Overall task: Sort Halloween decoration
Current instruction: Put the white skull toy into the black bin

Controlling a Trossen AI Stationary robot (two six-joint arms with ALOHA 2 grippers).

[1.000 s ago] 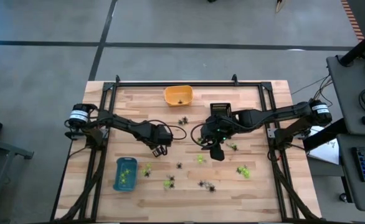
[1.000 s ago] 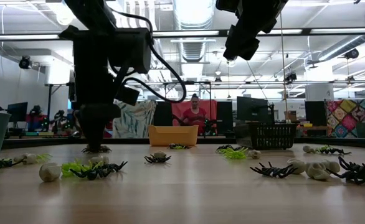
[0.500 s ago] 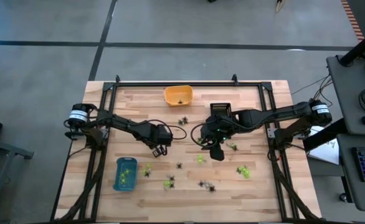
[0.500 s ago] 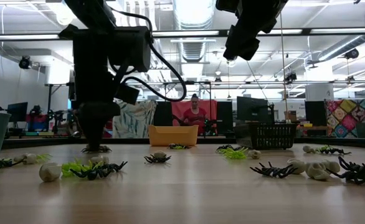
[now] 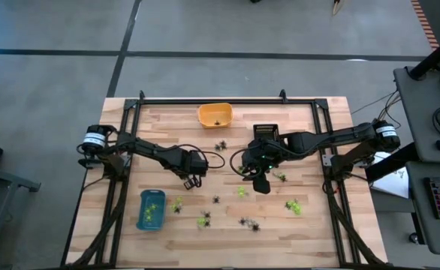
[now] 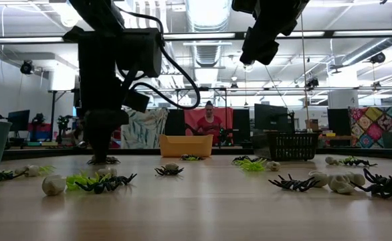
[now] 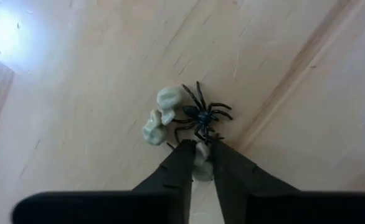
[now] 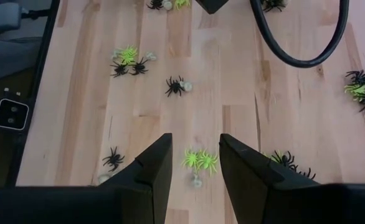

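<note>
Left gripper (image 7: 199, 158) down on the table (image 5: 310, 225), fingers nearly shut on a whitish trinket (image 7: 200, 154) touching a black spider (image 7: 202, 116): risks snagging spider legs and lifting both.

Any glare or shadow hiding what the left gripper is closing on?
Left wrist view: glare patch sits in a far corner, clear of the left gripper pinching a whitish trinket beside the black spider. Low view: arms are backlit silhouettes.
</note>
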